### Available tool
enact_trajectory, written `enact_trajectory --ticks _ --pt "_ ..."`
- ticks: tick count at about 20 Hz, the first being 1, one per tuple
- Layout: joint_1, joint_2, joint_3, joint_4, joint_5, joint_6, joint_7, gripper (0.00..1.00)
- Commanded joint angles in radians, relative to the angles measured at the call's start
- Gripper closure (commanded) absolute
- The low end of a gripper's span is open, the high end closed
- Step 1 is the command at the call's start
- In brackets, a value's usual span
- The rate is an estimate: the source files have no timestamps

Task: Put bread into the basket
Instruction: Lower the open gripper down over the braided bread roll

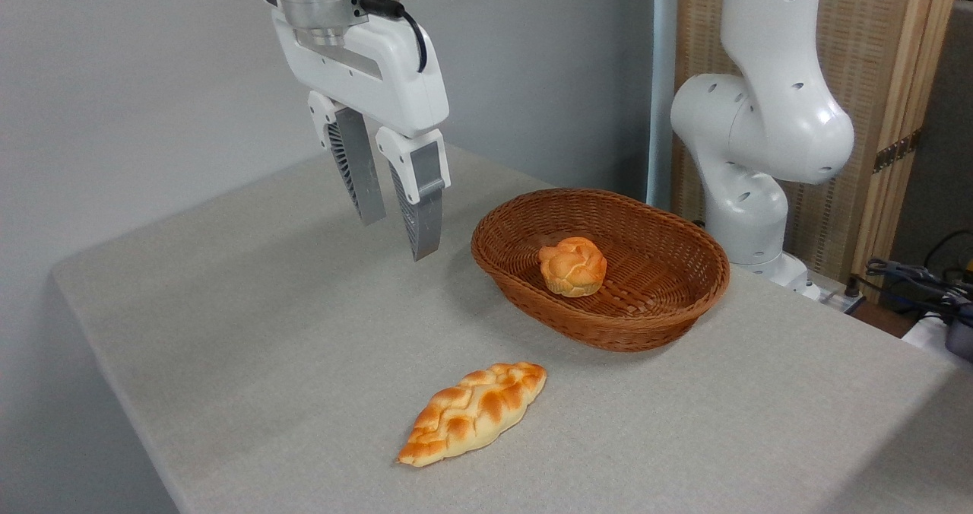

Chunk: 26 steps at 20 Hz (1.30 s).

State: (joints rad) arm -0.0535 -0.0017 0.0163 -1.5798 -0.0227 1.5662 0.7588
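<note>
Grey table (266,331) carries two items directly: basket (669,312) toward the far right edge, and bread (473,412) near the front edge, lying apart from it.

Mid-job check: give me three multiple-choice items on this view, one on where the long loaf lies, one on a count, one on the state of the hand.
1. Where is the braided loaf?
A. In the basket
B. On the table, in front of the basket
C. In the hand

2. How many baked items are in the basket?
A. None
B. One
C. Two

3. What state is the hand in?
A. Open and empty, above the table
B. Shut on the loaf
C. Resting in the basket

Key:
1 B: the braided loaf lies on the table.
2 B: only the round bun sits in the basket.
3 A: the hand hangs with fingers apart, holding nothing.
</note>
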Motion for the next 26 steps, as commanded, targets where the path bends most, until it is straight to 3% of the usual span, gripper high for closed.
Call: enact_trajectory --ticks 1,9,14,17,19,23,26 --pt "0.000 -0.006 0.002 -0.011 0.009 -0.002 -0.010 0.00" --pt "0.000 -0.006 0.004 -0.025 0.009 0.009 -0.010 0.00" --pt "0.000 -0.064 0.025 -0.189 0.018 0.207 -0.009 0.00" --pt "-0.002 -0.086 0.066 -0.256 0.020 0.230 0.001 0.00" --pt "-0.002 -0.084 0.074 -0.299 0.021 0.247 0.001 0.00" --pt "-0.002 -0.083 0.077 -0.445 0.024 0.397 0.001 0.00" --pt "-0.009 -0.072 0.076 -0.480 0.024 0.419 0.002 0.00"
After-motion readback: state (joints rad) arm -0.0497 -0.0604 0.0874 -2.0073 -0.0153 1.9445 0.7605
